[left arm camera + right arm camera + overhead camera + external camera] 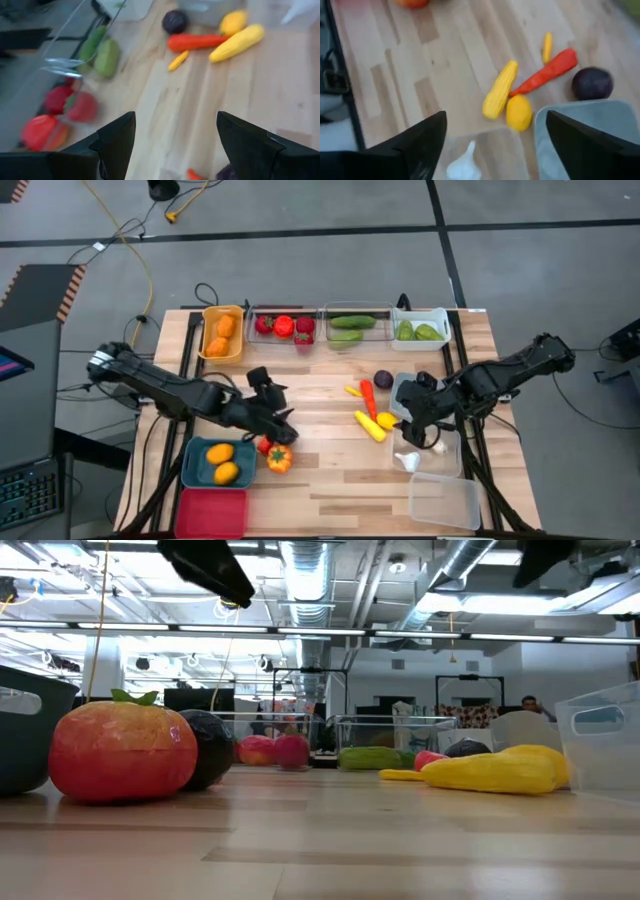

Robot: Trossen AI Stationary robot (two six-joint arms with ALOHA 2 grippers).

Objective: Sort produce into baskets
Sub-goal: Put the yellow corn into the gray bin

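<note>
- Worktop (330,480): pale wood planks, both arms reach in over it.
- Far edge, left to right: orange bin (222,332) with two orange fruits; clear bin (285,327) with red produce; a second clear bin (352,326) with green cucumbers; white bin (420,327) with green pieces.
- Near left: teal bin (216,461) holds two yellow-orange fruits; red bin (212,513) just nearer than it.
- Left claw (283,420) sits over the worktop just right of the teal bin; its fingers (117,140) stand apart with nothing between them.
- Red-orange tomato (279,459) lies loose on the worktop just near of the left claw; in the low view it is close to the camera, with a dark round piece behind it.
- Centre-right cluster, loose on the worktop: corn (369,426), lemon (386,420), red pepper (368,397), small yellow piece (353,391), dark purple ball (383,379).
- Right claw (420,420) hovers at the right, over clear bins just right of the cluster; fingers (420,145) spread wide, empty.
- Garlic (464,165), white, lies in the clear bin under the right claw.
- Another clear bin (444,500) at the near right corner.
</note>
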